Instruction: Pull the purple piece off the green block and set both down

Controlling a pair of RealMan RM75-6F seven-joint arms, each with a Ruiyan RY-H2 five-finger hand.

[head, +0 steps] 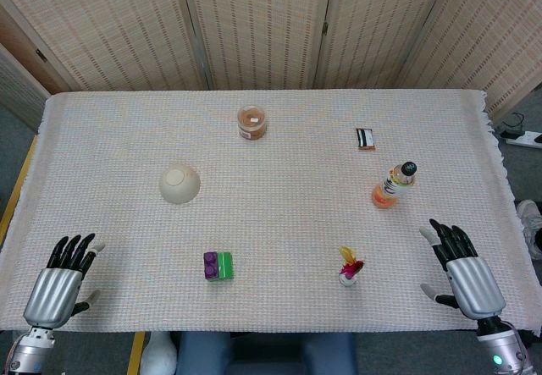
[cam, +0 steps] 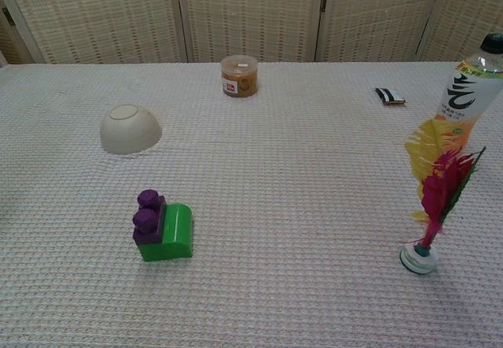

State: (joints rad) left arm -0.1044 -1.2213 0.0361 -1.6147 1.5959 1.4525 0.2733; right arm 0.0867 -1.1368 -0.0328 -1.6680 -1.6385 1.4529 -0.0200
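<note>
Lying joined: one purple piece on one green block, left hand and right hand both spread, holding nothing

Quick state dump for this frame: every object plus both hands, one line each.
purple piece: still attached to the green block, on its left part
green block: on the table, untouched
bowl: upside down
jar: upright, lid on
bottle: upright, capped
shuttlecock: standing on its base
small packet: lying flat
left hand: holds nothing, fingers apart
right hand: holds nothing, fingers apart
</note>
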